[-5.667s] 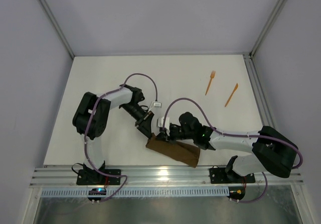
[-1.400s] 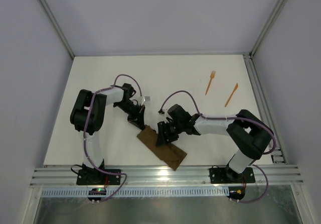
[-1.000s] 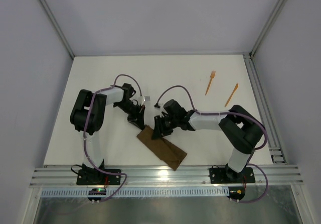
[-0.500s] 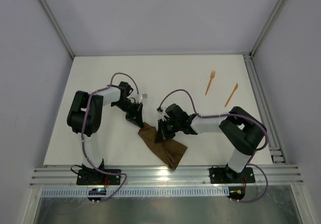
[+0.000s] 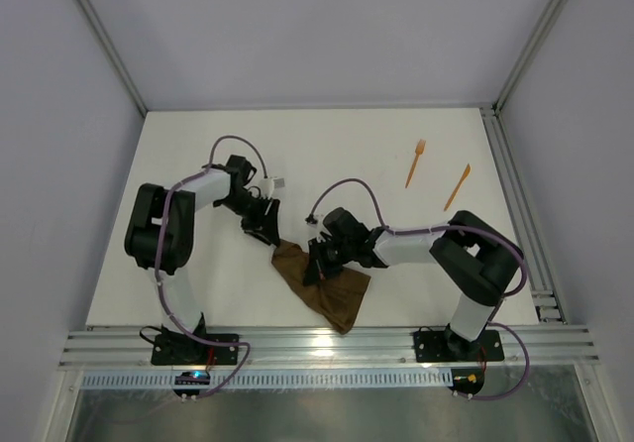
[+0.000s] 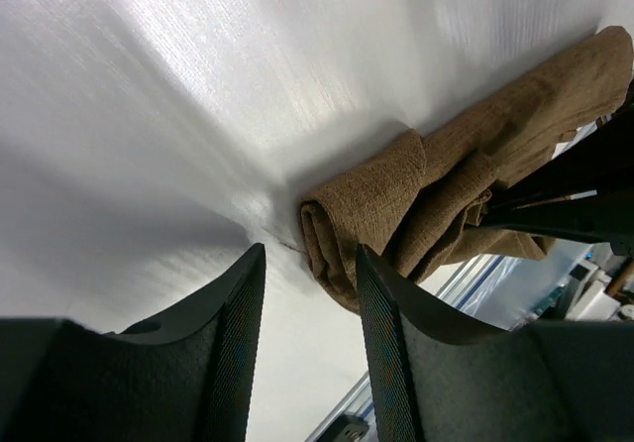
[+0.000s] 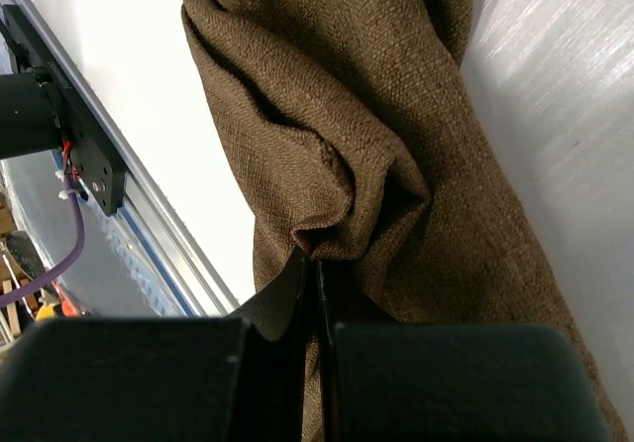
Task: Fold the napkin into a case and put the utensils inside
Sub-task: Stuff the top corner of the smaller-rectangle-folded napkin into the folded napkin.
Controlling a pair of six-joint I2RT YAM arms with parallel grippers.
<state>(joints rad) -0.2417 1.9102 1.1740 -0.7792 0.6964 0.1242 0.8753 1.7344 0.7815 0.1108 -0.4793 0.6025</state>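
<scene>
The dark brown woven cloth napkin (image 5: 337, 298) lies bunched near the front edge of the white desk (image 5: 198, 264), between the two arms. It looks more like a rumpled heap than a tidy case, so the step in hand is probably getting the fold back into shape. The right gripper (image 5: 315, 269) has its jaws pressed together on a raised ridge of the napkin (image 7: 376, 135), pinching it close to the cloth's middle. The left gripper (image 6: 310, 254) has its jaws spread and holds nothing, with the rolled end of the napkin (image 6: 416, 204) lying just past their tips. A good fold probably depends on anchoring that rolled end first. The left jaws could close on it or press it down, so that the whole cloth does not slide when the right arm pulls. The right arm should then draw its pinched layer out flat and lay it over in one slow sweep, edges lined up, rather than tugging upward and deepening the creases. The main risks are dragging the cloth toward the metal rail (image 5: 327, 343) at the front, or closing the pocket's mouth. The slim orange plastic fork (image 5: 415, 163) and the plain pointed orange piece (image 5: 457, 186) wait well apart from the napkin at the far right, so an opening facing that way would help.
</scene>
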